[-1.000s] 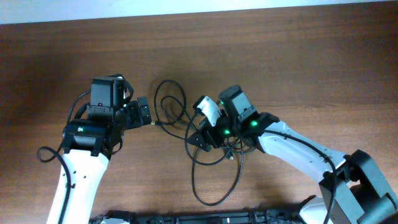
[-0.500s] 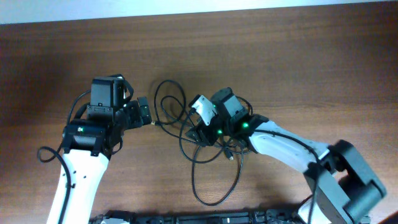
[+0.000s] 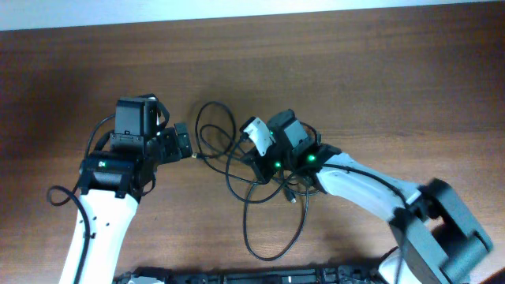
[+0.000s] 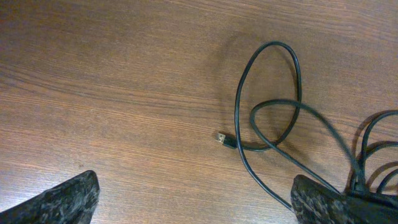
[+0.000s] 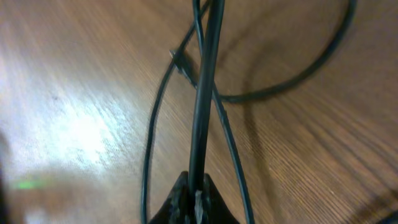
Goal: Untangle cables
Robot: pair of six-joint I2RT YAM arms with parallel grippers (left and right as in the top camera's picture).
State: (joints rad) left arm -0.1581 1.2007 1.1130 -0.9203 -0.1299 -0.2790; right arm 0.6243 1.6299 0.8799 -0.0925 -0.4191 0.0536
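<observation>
The cables lie as thin black tangled loops on the wooden table between my two arms, with one large loop reaching toward the front edge. My right gripper sits in the middle of the tangle. In the right wrist view it is shut on one black cable strand, which runs straight up out of the jaws over other strands. My left gripper is open just left of the cables. In its wrist view the fingers stand wide apart, and a loop with a small plug lies ahead.
Bare wooden table surrounds the tangle. A pale wall or edge strip runs along the far side. The right arm stretches in from the lower right, and the left arm from the lower left.
My right gripper has closed from open onto a cable strand, after shifting slightly left into the tangle. The left arm has not moved.
</observation>
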